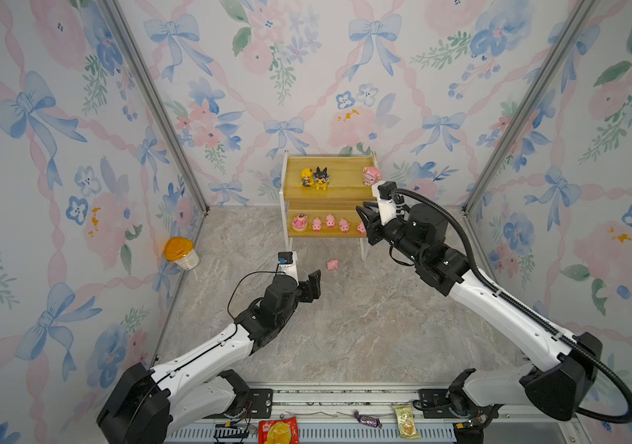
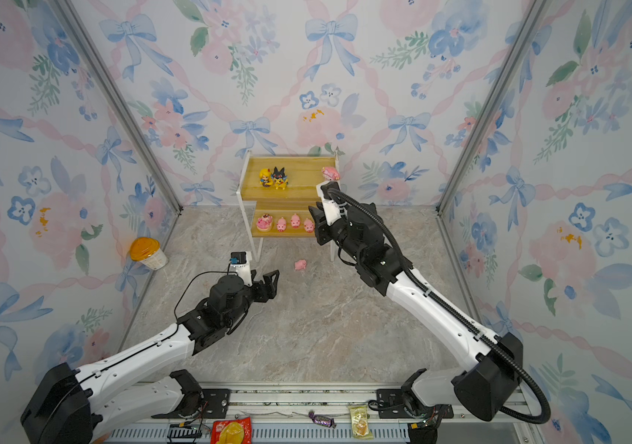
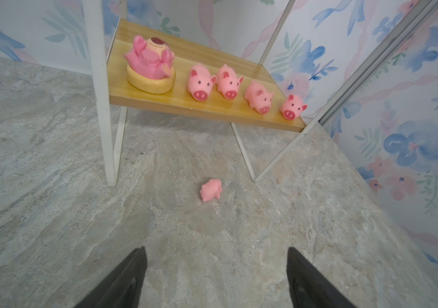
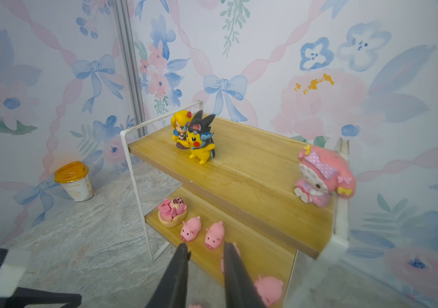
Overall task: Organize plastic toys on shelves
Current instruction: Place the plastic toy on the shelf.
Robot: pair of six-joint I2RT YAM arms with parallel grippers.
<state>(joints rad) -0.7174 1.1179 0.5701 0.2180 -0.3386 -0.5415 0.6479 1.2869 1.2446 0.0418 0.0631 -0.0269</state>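
Note:
The shelves (image 1: pixel 341 188) stand against the back wall. On the upper board are a yellow-haired doll (image 1: pixel 306 177), a black-and-yellow creature (image 1: pixel 321 178) and a pink figure (image 4: pixel 319 176) at the right end. The lower board (image 3: pixel 186 105) carries a pink pig on a round base (image 1: pixel 299 222) and a row of several small pink pigs (image 3: pixel 201 84). One more small pig (image 1: pixel 332 264) lies on the floor in front of the rack. My left gripper (image 3: pixel 216 249) is open and low, short of that pig. My right gripper (image 4: pixel 205 244) hovers at the lower board's right end, jaws slightly apart and empty.
An orange-lidded cup (image 1: pixel 181 253) stands by the left wall. Snack packets (image 1: pixel 278 430) and a wrapped candy (image 1: pixel 367 419) lie on the front rail between the arm bases. The rack's white legs (image 3: pixel 106 133) flank the loose pig. Walls close in on three sides.

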